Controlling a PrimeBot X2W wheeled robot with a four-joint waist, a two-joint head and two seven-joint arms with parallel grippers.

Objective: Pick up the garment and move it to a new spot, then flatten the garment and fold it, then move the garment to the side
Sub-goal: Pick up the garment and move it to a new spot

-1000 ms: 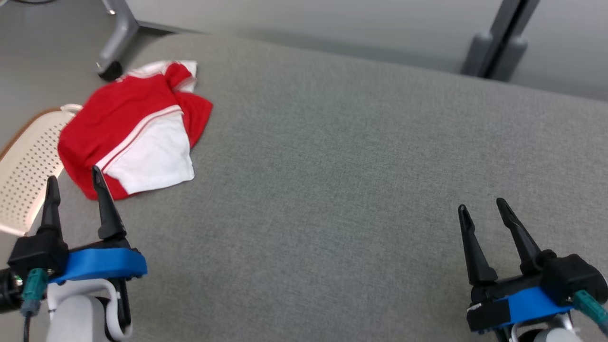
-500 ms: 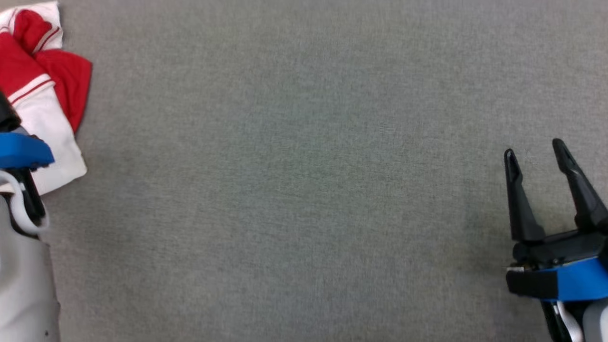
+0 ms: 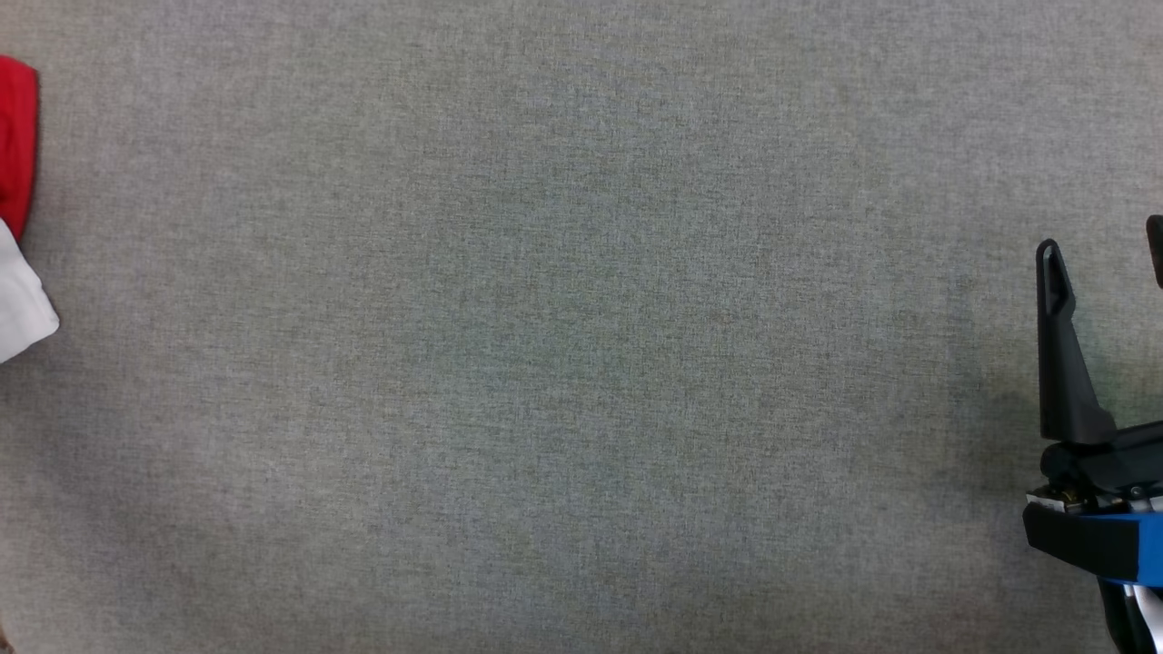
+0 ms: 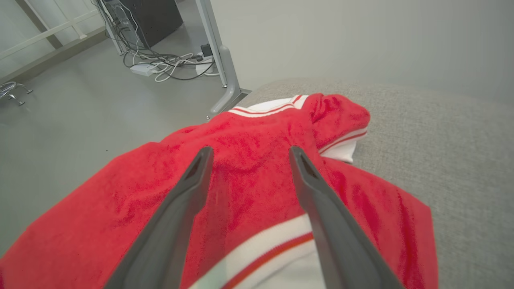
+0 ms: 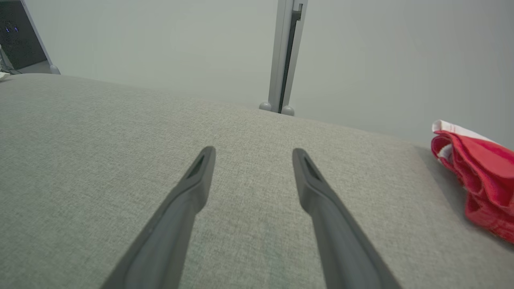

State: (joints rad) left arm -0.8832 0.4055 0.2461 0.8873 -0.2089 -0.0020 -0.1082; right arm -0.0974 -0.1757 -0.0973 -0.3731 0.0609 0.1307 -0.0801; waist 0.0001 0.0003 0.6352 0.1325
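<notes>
Head view: a grey fabric-covered desk (image 3: 581, 327) stretches across the frame. The garment (image 3: 14, 136), red above and white below, shows as a sliver at the left edge, lying on the desk. At the lower right stands the right gripper (image 3: 1102, 238), black with a blue band at its base. Its fingers are spread apart, the outer one cut off by the frame's edge, and nothing is between them.

Left wrist view: the left gripper (image 4: 251, 150) is over the garment's red towelling, its two dark fingers apart and holding nothing. Whether the tips touch the cloth cannot be told. White bands with a thin red stripe run along the garment's hems, and a bunched red fold lies at its far end. The garment sits at the desk's corner. Past it are a grey floor (image 4: 80, 112), a metal leg (image 4: 223, 68), a tangle of cables (image 4: 168, 66) and a dark case (image 4: 148, 18).

Right wrist view: the right gripper's open fingers point across bare grey fabric. Another red and white cloth lies folded at the frame's right edge, well apart from them. A grey post (image 5: 286, 52) rises behind the desk against a pale wall (image 5: 140, 44).
</notes>
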